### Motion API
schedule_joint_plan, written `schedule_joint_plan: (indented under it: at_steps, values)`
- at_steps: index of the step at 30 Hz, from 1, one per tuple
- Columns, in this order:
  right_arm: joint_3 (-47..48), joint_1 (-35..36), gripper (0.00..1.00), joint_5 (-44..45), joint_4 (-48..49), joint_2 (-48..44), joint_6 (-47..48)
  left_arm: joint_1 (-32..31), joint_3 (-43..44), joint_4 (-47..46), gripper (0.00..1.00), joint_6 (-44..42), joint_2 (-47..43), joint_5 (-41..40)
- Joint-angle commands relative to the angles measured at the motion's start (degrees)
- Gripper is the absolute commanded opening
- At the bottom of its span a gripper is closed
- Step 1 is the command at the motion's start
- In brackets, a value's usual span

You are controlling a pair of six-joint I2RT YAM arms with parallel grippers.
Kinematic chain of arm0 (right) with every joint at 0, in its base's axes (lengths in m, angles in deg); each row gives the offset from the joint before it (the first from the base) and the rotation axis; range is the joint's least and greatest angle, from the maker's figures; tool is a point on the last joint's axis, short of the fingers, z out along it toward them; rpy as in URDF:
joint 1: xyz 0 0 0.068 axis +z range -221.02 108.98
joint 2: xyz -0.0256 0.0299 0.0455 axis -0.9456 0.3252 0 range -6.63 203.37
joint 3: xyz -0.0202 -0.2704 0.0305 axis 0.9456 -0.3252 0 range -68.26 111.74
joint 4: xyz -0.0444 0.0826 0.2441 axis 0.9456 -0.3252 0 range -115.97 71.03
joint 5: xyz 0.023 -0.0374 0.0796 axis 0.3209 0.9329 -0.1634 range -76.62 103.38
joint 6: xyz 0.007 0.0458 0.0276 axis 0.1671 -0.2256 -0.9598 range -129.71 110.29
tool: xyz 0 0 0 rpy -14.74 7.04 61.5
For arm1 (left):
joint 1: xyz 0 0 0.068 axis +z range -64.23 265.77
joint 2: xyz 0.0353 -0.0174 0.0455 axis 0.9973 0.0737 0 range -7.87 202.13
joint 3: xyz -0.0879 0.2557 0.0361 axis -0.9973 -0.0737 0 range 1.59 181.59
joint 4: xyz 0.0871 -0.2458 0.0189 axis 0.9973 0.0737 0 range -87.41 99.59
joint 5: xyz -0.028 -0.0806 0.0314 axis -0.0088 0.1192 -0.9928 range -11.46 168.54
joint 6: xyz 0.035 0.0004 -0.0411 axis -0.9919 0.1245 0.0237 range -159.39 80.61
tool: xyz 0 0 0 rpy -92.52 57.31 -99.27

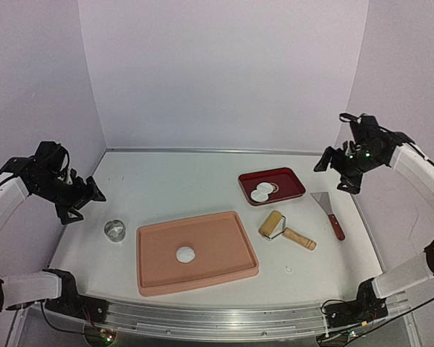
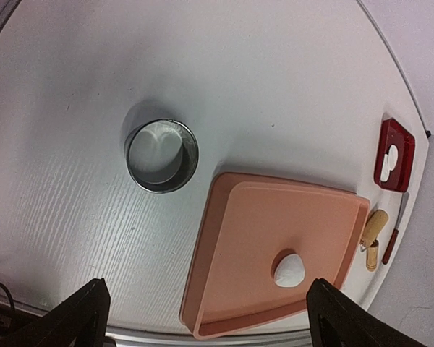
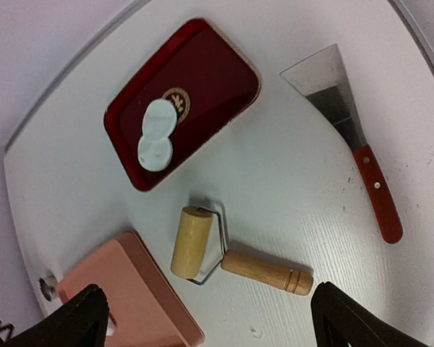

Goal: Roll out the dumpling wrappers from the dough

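A small round blob of white dough lies in the middle of the salmon tray; it also shows in the left wrist view. Two round white dumpling wrappers overlap in the dark red tray, also in the right wrist view. A wooden roller lies right of the salmon tray, below my right gripper in its wrist view. My left gripper is open and empty, raised at the far left. My right gripper is open and empty, raised at the far right.
A metal ring cutter stands left of the salmon tray, also in the left wrist view. A scraper with a red handle lies right of the roller, also in the right wrist view. Walls enclose the table.
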Motion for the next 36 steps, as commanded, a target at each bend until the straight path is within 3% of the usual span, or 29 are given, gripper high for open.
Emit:
schedule_joint_plan:
  at_steps: [1,7,15,18,26,32,34,36]
  values:
    - [4.5,9.4,0.98,16.3,-12.8,5.2,9.9,-0.6,1.0,-2.6,0.95,0.0,2.5,-1.1]
    - [-0.6,15.9,0.98,20.7,-14.3,11.3,18.8,-1.0,1.9,-3.9,0.94,-1.0,5.4,-0.6]
    - [-8.0,16.2,0.97,10.2,-4.9,14.9,29.0,-1.2,3.3,-3.8,0.92,-2.0,7.4,-0.5]
    - [-10.5,16.3,0.97,10.0,-1.7,17.8,31.5,-1.2,4.2,-3.7,0.92,-2.0,7.9,-0.8]
    - [-7.9,16.3,0.96,11.9,1.3,28.6,35.0,-1.3,4.4,-5.3,0.91,0.5,8.7,-0.1]
    - [-7.2,16.3,0.76,11.0,1.5,31.6,35.1,-1.5,5.8,-5.1,0.90,0.1,10.2,0.0]
    - [-7.3,16.3,0.57,9.3,1.7,31.6,35.1,-1.6,6.5,-4.9,0.90,-0.3,11.2,0.0]
    - [-7.4,16.5,0.50,8.1,1.8,31.4,35.1,-1.6,6.9,-4.9,0.90,-0.4,11.7,0.0]
